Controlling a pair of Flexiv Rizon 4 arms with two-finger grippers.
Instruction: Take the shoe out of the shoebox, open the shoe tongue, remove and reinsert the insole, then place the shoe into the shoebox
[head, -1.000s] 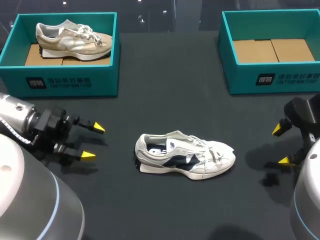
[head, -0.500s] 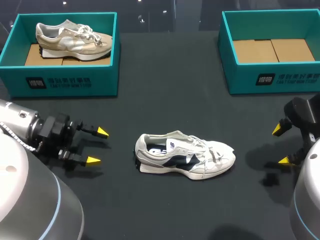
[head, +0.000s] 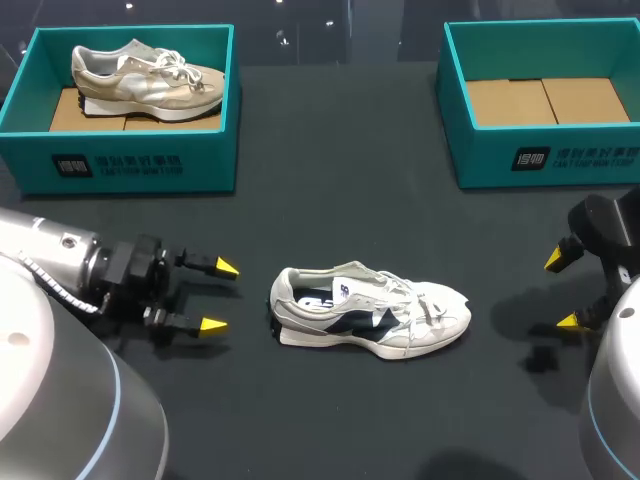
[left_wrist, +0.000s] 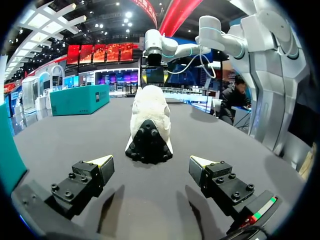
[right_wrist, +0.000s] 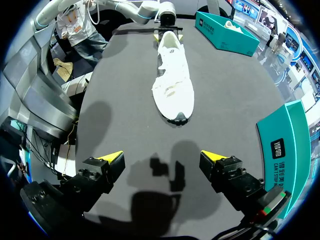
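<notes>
So the white-and-navy sneaker (head: 370, 312) lies unboxed on the black desk (head: 330, 190). The left hand (head: 220, 296) gapes by its heel, the right hand (head: 560, 290) sits released past the toe. Tongue step's next imo: pin heel, pull tongue.

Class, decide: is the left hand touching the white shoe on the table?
Apart. In the head view, bare table separates the left hand from the heel of the white shoe.

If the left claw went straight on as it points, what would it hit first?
Likely the heel of the white sneaker, straight ahead of the left gripper; nothing shows between them.
</notes>
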